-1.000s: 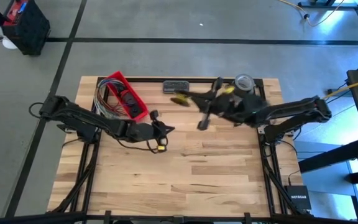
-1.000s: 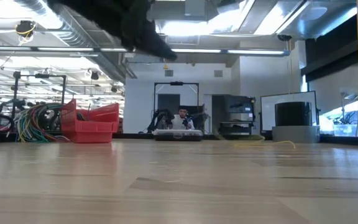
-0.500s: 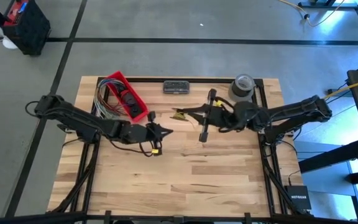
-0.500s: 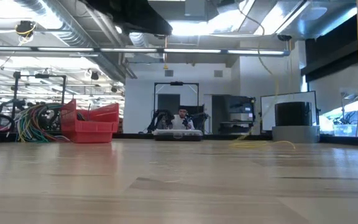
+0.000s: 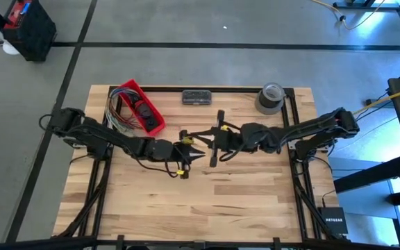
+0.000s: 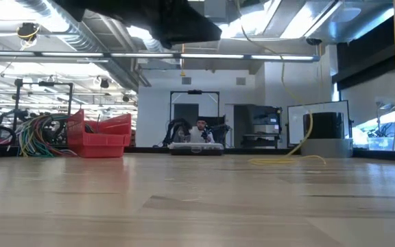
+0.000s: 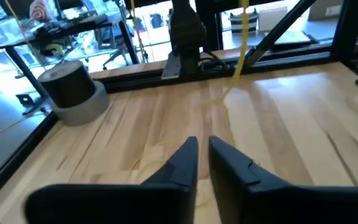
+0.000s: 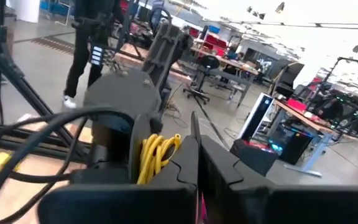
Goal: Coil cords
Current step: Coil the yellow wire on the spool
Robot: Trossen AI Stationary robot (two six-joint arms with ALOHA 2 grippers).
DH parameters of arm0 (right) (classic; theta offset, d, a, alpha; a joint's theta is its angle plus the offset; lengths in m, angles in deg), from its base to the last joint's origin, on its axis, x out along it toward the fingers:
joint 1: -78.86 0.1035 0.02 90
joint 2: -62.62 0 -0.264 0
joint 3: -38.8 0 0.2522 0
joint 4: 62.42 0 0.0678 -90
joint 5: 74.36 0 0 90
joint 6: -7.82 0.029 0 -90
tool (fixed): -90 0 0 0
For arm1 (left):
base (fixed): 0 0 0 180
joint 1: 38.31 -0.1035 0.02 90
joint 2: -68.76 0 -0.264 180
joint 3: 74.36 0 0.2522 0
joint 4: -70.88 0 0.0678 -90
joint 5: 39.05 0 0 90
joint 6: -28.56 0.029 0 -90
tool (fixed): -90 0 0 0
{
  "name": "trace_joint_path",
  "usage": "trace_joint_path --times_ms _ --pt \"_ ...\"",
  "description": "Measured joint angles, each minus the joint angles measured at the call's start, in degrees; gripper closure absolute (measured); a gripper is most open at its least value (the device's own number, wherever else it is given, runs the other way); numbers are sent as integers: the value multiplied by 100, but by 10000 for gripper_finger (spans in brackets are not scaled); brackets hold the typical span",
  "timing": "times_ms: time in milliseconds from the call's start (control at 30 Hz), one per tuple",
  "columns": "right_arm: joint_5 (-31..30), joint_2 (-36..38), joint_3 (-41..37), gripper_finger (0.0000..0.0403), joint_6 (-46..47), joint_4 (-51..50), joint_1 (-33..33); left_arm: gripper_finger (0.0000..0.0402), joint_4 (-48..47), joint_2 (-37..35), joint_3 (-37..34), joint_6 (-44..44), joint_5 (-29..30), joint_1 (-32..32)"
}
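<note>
Nearby: red bin (image 5: 142,106), wire bundle (image 5: 117,111), tape roll (image 5: 271,98).

The high view looks straight down on the whole table (image 5: 242,201) from well above, floor showing all round it. The low view sits at tabletop height, close over the wood, facing level across to the red bin (image 6: 98,135) at the far edge, which the overhead shows too. The left wrist view faces along the boards toward the tape roll (image 7: 70,92). The right wrist view looks out into the room, a person (image 8: 91,46) standing there.
</note>
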Motion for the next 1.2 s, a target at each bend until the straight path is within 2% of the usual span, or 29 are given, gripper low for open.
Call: trace_joint_path --times_ms 167,267,367,633,767,1000,1200 --pt "13 -34 -5 397 -6 52 -2 296 103 12 2 -25 -1 -13" --pt "10 -83 -5 397 -5 119 0 268 109 13 2 -46 -3 -16" --pt "14 -184 -5 397 -3 288 0 256 247 137 4 49 -5 -16" --pt "17 -273 -5 397 -6 367 0 254 1620 810 7 303 -40 -18" --pt "17 -273 -11 397 0 465 0 282 1869 935 9 316 -45 -16" --pt "17 -273 -11 397 -13 450 0 389 1854 935 9 459 -84 -16" --pt "-34 -253 -11 397 -501 447 7 397 1258 794 11 595 74 -16"
